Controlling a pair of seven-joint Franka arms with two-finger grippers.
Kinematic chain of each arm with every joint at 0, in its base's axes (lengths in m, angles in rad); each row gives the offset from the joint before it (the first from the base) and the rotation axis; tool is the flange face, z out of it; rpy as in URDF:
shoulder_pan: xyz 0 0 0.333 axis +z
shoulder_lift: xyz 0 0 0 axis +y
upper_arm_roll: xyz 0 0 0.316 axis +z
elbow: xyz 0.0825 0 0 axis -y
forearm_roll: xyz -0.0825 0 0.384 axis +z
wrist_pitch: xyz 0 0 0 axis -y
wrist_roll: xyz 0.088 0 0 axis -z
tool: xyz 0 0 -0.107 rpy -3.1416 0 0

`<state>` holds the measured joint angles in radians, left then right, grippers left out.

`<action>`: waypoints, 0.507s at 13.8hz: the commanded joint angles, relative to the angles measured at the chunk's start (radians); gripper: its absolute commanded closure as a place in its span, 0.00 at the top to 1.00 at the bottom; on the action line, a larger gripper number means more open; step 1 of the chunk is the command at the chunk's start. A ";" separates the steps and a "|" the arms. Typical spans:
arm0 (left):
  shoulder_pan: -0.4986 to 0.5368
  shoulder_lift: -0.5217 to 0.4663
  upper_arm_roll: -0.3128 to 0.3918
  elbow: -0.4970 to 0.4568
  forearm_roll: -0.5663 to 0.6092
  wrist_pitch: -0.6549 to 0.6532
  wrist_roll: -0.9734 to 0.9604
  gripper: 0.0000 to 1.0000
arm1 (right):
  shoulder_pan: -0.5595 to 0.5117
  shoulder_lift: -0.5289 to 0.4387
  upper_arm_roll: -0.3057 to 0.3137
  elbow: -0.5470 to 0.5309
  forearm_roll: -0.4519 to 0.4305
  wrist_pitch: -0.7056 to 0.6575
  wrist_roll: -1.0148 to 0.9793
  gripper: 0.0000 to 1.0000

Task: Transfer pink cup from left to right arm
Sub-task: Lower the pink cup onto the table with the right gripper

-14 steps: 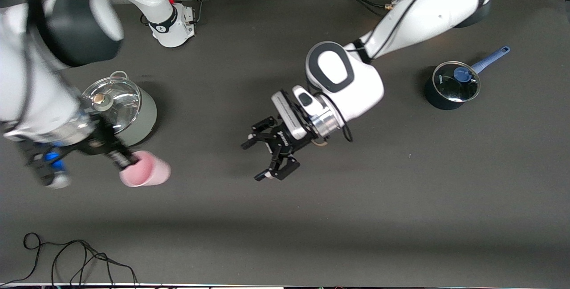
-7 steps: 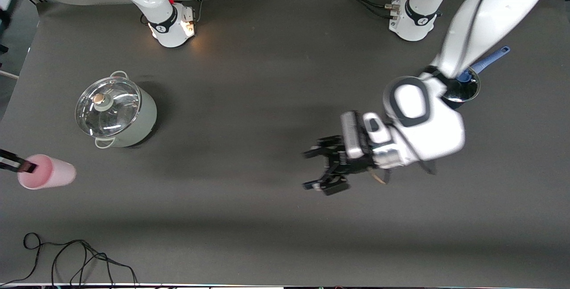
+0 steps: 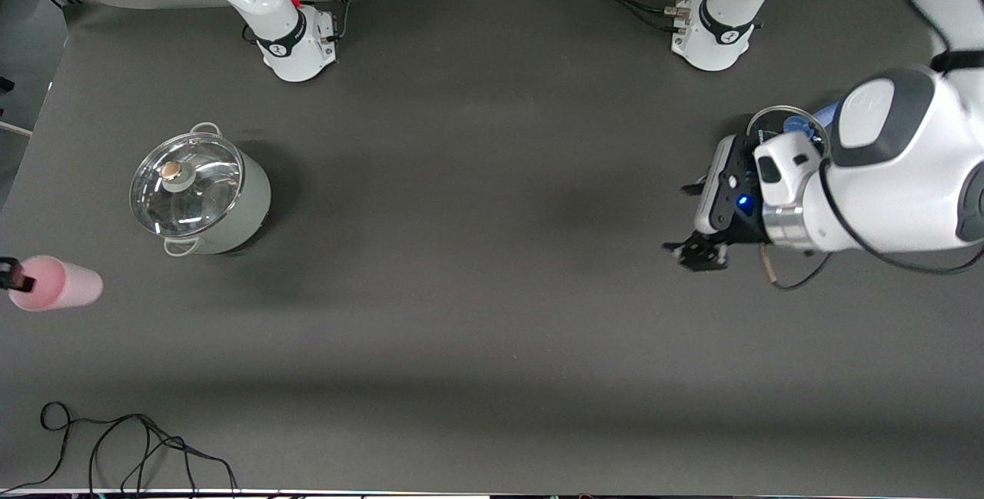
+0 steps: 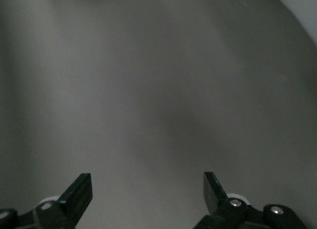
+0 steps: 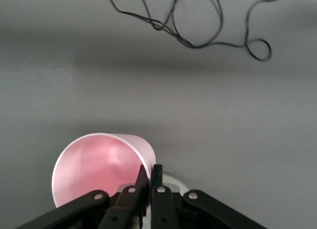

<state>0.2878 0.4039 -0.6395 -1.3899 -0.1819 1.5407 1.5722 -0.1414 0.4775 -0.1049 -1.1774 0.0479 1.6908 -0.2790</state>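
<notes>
carried farther toward the right arm's table end: pink cup (image 3: 55,283) (image 5: 101,167), rim pinched by right gripper (image 3: 11,274) (image 5: 148,182). left gripper (image 3: 696,222) (image 4: 148,197) withdrawn, spread wide, empty.

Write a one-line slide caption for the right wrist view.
Right gripper pinches the rim of the small pale-pink plastic cup above the grey table.

Grey pot (image 3: 201,190), saucepan and cable are obstacles; mid-table (image 3: 477,253) open.

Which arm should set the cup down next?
Right. Its end effector is shut on the cup rim at its end of the table; the left end effector is open and empty beside the saucepan.
</notes>
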 commanded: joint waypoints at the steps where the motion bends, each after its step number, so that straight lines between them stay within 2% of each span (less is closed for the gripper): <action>1: -0.024 -0.092 0.005 -0.001 0.163 -0.156 -0.174 1.00 | 0.017 -0.033 0.005 -0.198 0.006 0.203 -0.060 0.00; 5: -0.094 -0.206 -0.002 0.002 0.436 -0.273 -0.424 1.00 | 0.025 0.007 0.010 -0.414 0.007 0.494 -0.167 0.00; 7: -0.108 -0.224 0.000 0.009 0.466 -0.284 -0.681 1.00 | 0.025 0.058 0.010 -0.471 0.045 0.619 -0.238 0.00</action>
<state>0.1996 0.2072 -0.6526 -1.3756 0.2414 1.2715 1.0950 -0.1176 0.5154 -0.0952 -1.5864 0.0542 2.2137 -0.4421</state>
